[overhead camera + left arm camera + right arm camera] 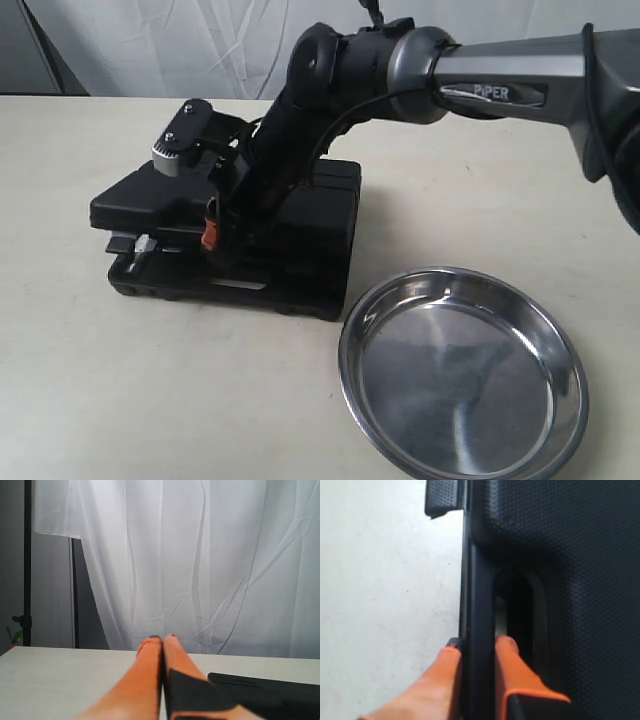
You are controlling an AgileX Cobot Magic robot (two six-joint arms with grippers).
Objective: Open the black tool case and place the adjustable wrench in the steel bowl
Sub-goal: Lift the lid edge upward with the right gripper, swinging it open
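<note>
While my right fingers (517,670) clamp the handle edge of the black tool case (322,210), its lid stands ajar on the desk (100,400), just beside the steel bowl (460,380). My left fingers (145,680) are pressed together, empty. Next, I judge: lift the lid fully; the adjustable wrench is hidden.

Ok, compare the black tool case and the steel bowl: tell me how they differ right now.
The case is boxy, matte black plastic; the bowl is round, shiny steel. The case's lid stands slightly raised at one edge, with the right gripper clamped on the case's rim; nothing touches the bowl. Something silver shows in the case's gap; the bowl is empty. Both sit on the pale table.
</note>
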